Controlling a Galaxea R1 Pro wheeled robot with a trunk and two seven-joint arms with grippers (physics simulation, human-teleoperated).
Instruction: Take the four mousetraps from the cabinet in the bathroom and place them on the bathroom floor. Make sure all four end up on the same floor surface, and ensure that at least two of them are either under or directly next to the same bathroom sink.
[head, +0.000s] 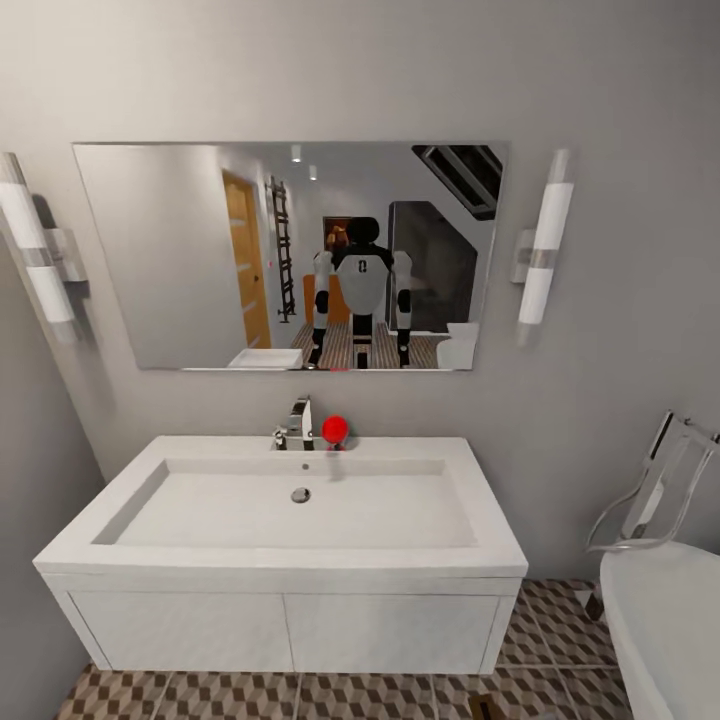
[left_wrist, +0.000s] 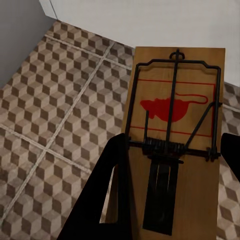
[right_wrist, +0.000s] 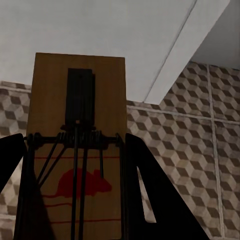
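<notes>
Head camera faces the sink (head: 300, 500); both wrist cameras share floor (left_wrist: 55, 110)

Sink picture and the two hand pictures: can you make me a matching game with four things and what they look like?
Things:
1. sink
2. bathroom floor
3. mousetrap in the left gripper
4. ball by the tap

Looks:
A. red and round
B. cube-patterned tiles
C. white, rectangular
D. wooden board with a red mouse picture

Pairs: 1-C, 2-B, 3-D, 4-A

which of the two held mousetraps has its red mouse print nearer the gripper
The mousetrap in the right gripper: its red mouse sits between the fingers; the left mousetrap shows its print beyond the spring.
</notes>
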